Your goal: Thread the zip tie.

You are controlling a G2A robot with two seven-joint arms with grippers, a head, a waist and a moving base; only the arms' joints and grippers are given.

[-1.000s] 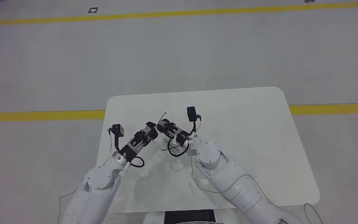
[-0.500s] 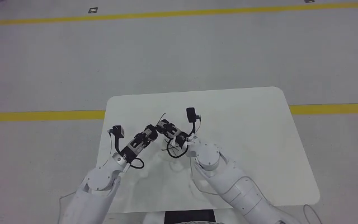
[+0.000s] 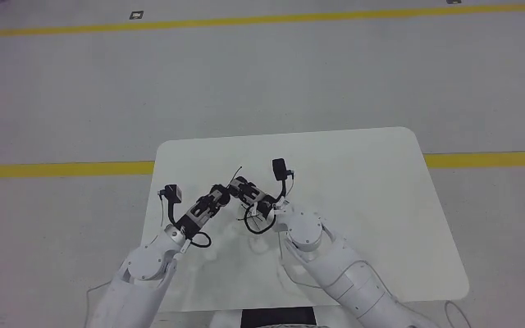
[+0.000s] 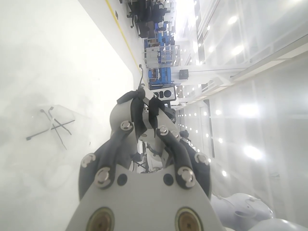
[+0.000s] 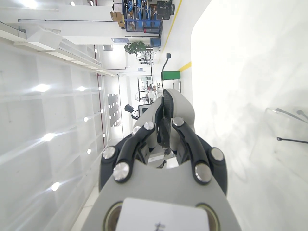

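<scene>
overhead: two white arms meet well above the far-left part of the white table [image 3: 369, 164], with the left gripper [image 3: 221, 193] and right gripper [image 3: 236, 186] tip to tip and almost touching. a thin black line rises from between them.
layout versus grip: the top camera gives where the arms stand, and the wrist cameras give what each one holds.
left wrist: the fingers are drawn in narrow around a thin black strip [image 4: 141, 78] that pokes out past the tips.
right wrist: the fingers are pressed together on the zip tie [image 5: 163, 82], whose square head [image 5: 168, 55] stands clear beyond the tips.
one tie or two: it cannot be told whether the strip and the headed tie are the same piece.
wrist cameras add: loose zip ties [image 4: 54, 127] lie crossed on the table against a clear plastic piece [image 4: 63, 111], apart from both grippers.
floor: yellow lines [image 3: 262, 18] run past the table, and a small square marker [image 3: 136, 15] sits at the far edge.
writing: a white label [image 5: 163, 214] on the right wrist housing bears a small dark mark that is too small to read. the floor marker is just as illegible.
</scene>
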